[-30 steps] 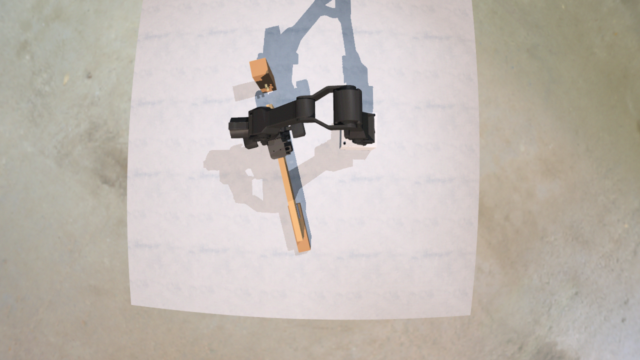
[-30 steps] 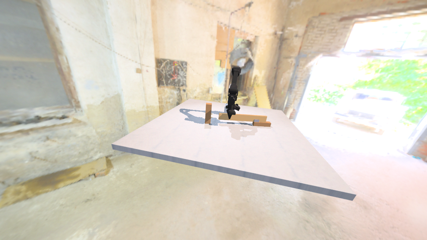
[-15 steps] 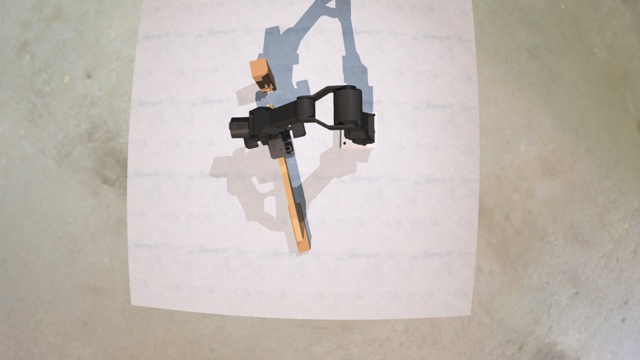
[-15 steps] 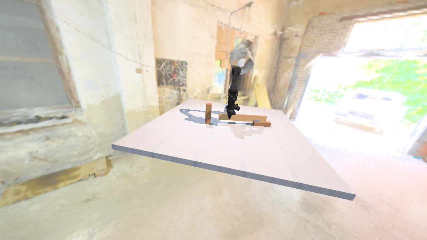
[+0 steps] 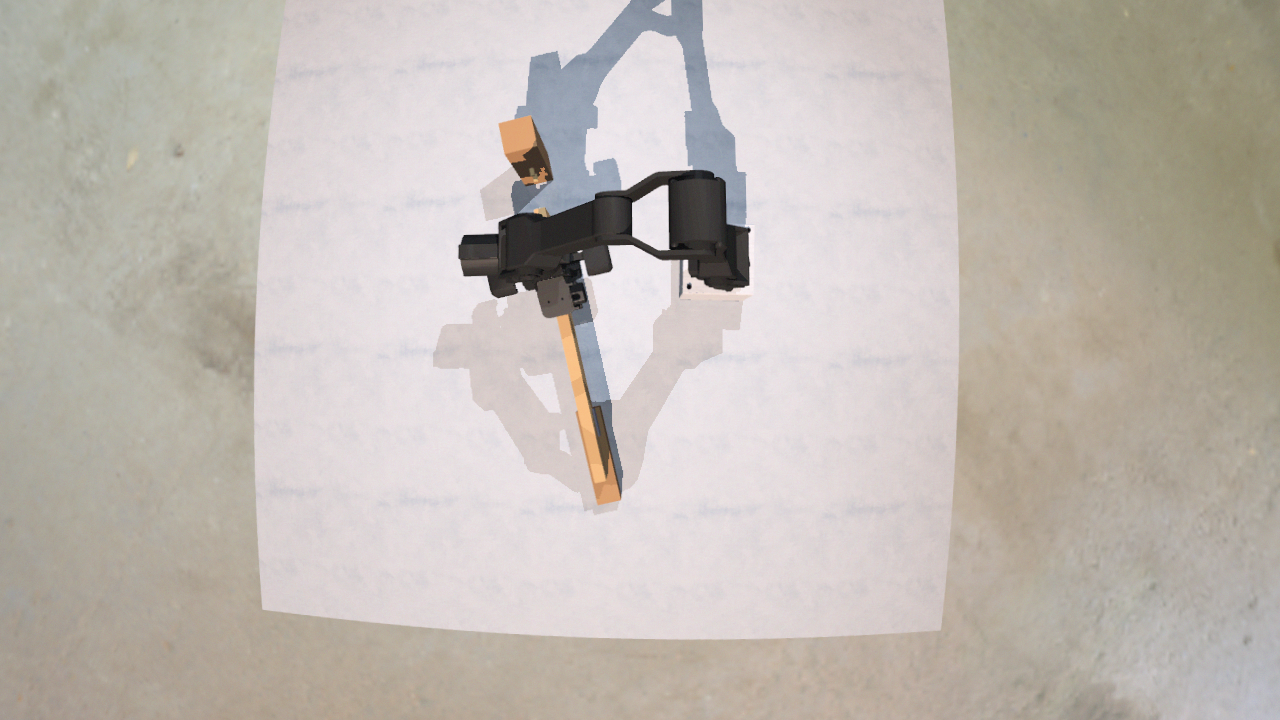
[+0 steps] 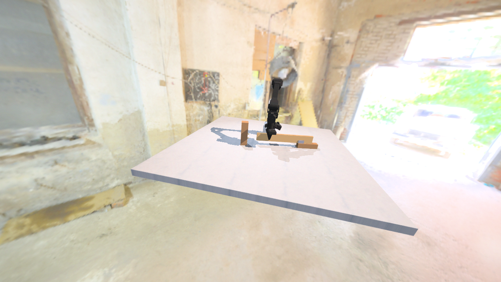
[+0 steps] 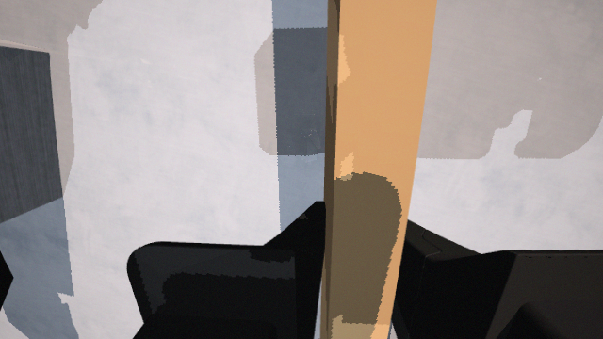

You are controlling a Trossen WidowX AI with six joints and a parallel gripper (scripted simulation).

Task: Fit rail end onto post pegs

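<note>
Wrist view shows the claw (image 7: 363,264) clamped on the rail (image 7: 377,118), one black finger (image 7: 301,254) pressed to each side of the narrow wooden edge; the rail runs straight up the frame away from the fingers, a rounded shadow lying across its top face just beyond them; pale surface (image 7: 165,141) shows on both sides, crossed by grey and blue shadow patches.

From the top view, the claw (image 5: 562,295) holds the rail (image 5: 586,402) close to its post-side end; a short stub of that end peeks out past the arm (image 5: 590,228), just short of the post (image 5: 521,147) and apart from it; the pegs (image 5: 537,173) show as small pale marks on the post face turned toward the rail, still uncovered; the rail's other end reaches the footboard block (image 5: 606,474).

In the exterior view, the arm comes down nearly vertical onto the rail (image 6: 287,137); the rail looks roughly level, its held end raised off the surface (image 6: 245,175), a gap between it and the upright post (image 6: 244,132); the far end sits at the footboard block (image 6: 308,144); whether it is seated in the bracket is too small to tell.
</note>
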